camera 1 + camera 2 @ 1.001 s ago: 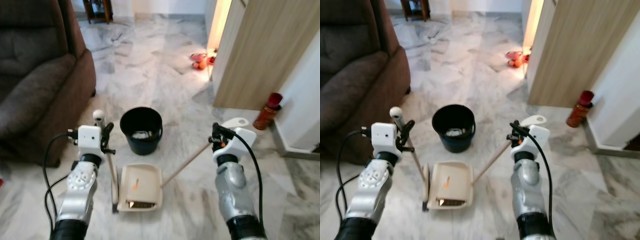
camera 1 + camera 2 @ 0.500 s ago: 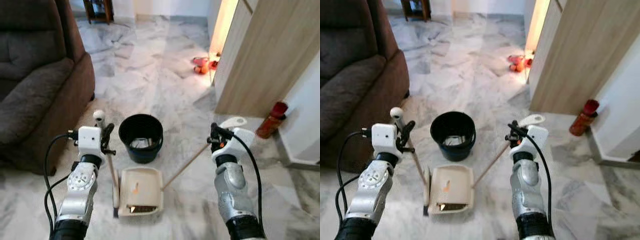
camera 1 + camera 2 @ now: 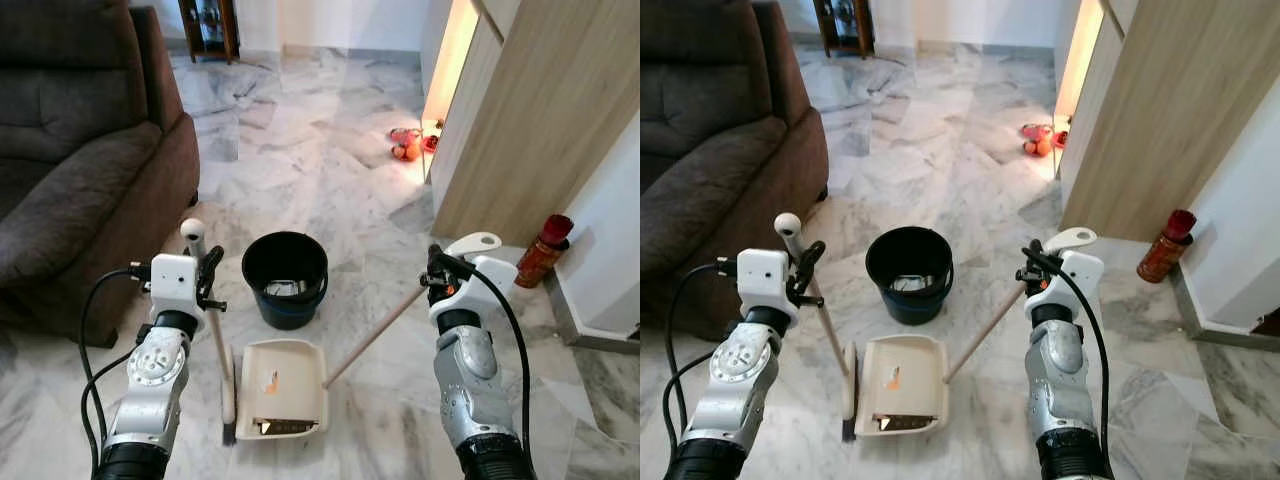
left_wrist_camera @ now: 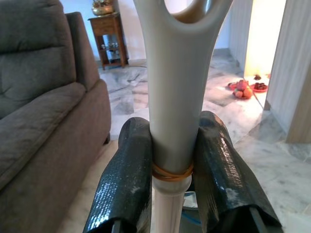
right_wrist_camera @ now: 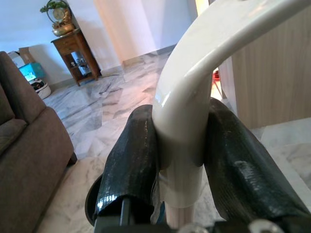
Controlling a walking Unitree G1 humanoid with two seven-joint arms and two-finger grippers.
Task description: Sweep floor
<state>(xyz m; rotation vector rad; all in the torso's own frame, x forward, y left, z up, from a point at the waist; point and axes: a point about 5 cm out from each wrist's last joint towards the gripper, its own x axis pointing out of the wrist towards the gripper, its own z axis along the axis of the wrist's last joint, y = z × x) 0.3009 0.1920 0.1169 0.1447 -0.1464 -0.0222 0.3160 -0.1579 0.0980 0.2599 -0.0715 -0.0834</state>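
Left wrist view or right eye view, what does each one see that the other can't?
Up close, the left wrist view reveals an orange ring on the pale grey broom handle, with the left gripper's jaws shut around it. The right eye view adds the cream plastic dustpan, the red bottle and the right gripper. Both share the brown fabric sofa.

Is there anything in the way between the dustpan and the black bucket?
No, nothing visible. The dustpan lies on the floor just in front of the black bucket, with bare marble between them. The right tool holds its handle; the left tool holds the broom beside it.
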